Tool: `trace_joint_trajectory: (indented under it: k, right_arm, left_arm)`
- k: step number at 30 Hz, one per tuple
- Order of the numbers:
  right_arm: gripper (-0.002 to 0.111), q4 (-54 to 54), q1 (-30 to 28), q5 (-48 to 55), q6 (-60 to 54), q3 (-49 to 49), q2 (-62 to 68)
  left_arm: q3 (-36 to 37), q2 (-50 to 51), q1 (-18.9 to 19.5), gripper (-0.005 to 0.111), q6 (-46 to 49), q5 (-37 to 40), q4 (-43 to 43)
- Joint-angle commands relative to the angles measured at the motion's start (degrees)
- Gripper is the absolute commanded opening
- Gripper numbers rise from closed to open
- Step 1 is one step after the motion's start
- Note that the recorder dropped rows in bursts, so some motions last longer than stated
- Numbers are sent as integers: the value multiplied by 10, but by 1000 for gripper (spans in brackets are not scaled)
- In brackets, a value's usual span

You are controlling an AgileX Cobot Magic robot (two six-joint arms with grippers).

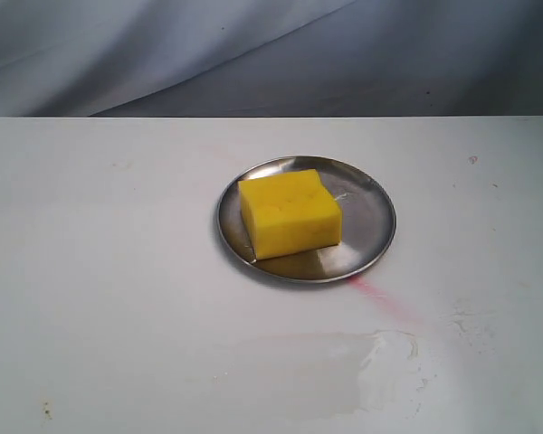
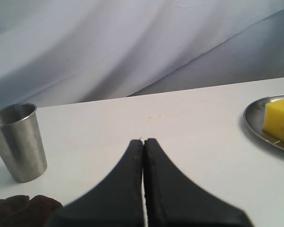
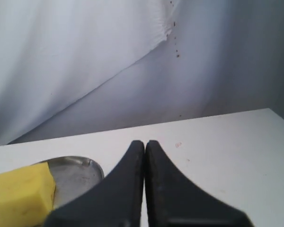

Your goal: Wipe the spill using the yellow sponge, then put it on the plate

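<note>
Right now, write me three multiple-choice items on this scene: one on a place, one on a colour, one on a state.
1. Where is the yellow sponge? A. on the plate B. on the bare table C. in a gripper
2. What colour is the streak beside the plate? A. green B. pinkish-red C. blue
3. How is the left gripper? A. wide open B. shut on the sponge C. shut, empty
1 A: it sits inside the plate's rim. 2 B: the exterior view shows it pinkish-red. 3 C: its jaws meet with nothing between.
</note>
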Motion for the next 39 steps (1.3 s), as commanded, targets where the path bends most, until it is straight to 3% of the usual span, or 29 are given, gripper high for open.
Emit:
trace_joint_trajectory:
  k: [1, 14, 19, 39]
  right_arm:
    - [0, -25, -18, 3, -5, 4, -59]
    - [0, -89, -26, 40, 3, 4, -129]
    - [0, -25, -26, 52, -23, 4, -129]
    - [0, -17, -25, 67, -63, 4, -129]
  left_arm:
    - [3, -2, -4, 0, 0, -4, 0]
    - [3, -2, -4, 0, 0, -4, 0]
    - [3, -2, -4, 0, 0, -4, 0]
    - [3, -2, -4, 0, 0, -4, 0]
